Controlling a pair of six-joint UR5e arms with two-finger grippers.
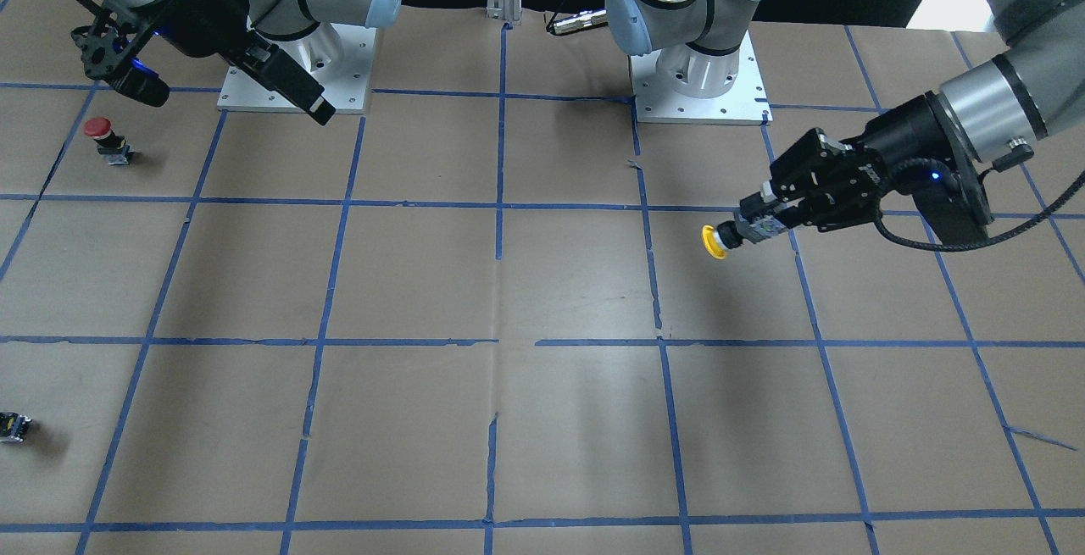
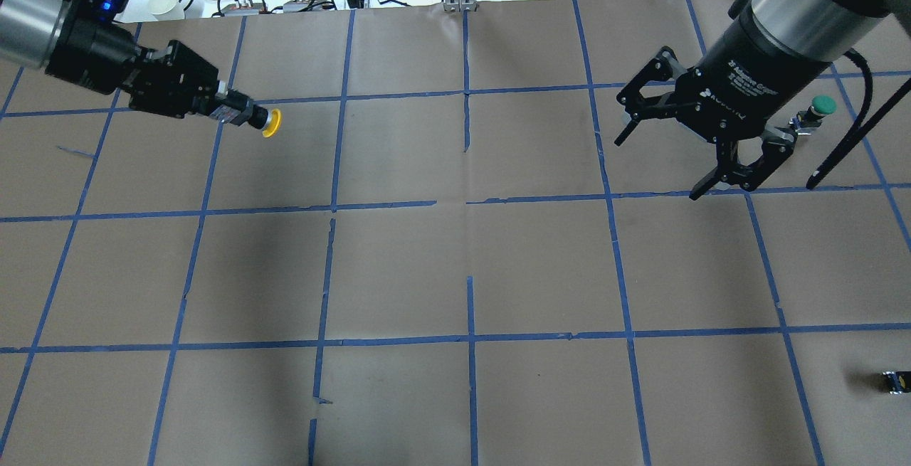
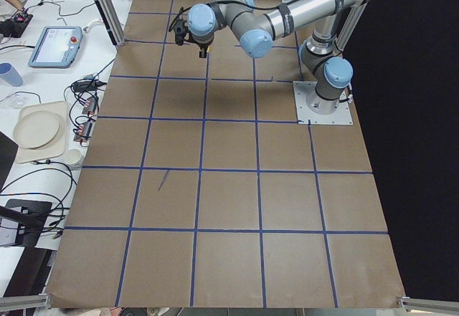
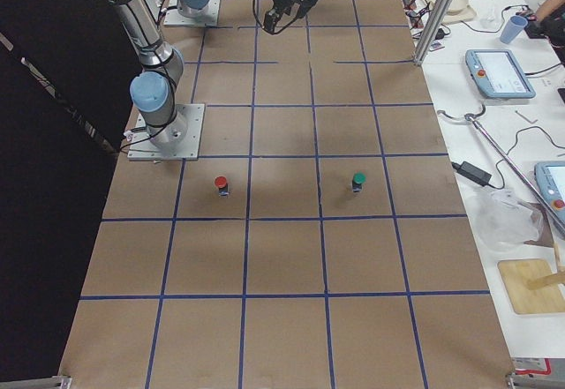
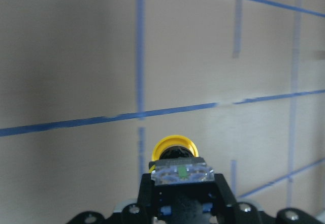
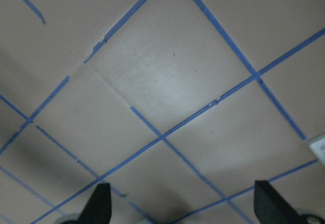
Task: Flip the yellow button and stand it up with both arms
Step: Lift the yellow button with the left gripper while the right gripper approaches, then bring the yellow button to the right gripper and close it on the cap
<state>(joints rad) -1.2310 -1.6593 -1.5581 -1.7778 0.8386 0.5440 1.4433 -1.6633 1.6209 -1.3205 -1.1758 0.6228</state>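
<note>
Over the robot's shoulders, I saw the left gripper (image 2: 235, 113) clamped on the black-and-grey body of the yellow button (image 2: 268, 122), carrying it, by my reading, clear of the table (image 2: 455, 274). The button's long axis slanted downward, with the cap pointing away from the fingers toward the table's middle and the other arm. The right gripper (image 2: 658, 167) hung well apart across the table, jaws spread wide and holding nothing. A green button (image 2: 822, 105) stood just beyond it, and a small black part (image 2: 893, 380) lay near the table's edge.

From the front camera I read the same: cap leading, body between the left fingers. A red button (image 1: 99, 130) stood upright near the right arm.

Through the left wrist camera the grey end of the body faced me, with the yellow cap beyond it. Through the right wrist camera two fingertips sat wide apart over paper.

I judged the exposed cap and neck to be what the right arm could take, coming in along that axis. The surface was brown paper gridded in blue tape, with seams and small tears, and the other parts all lay toward the right arm's end
</note>
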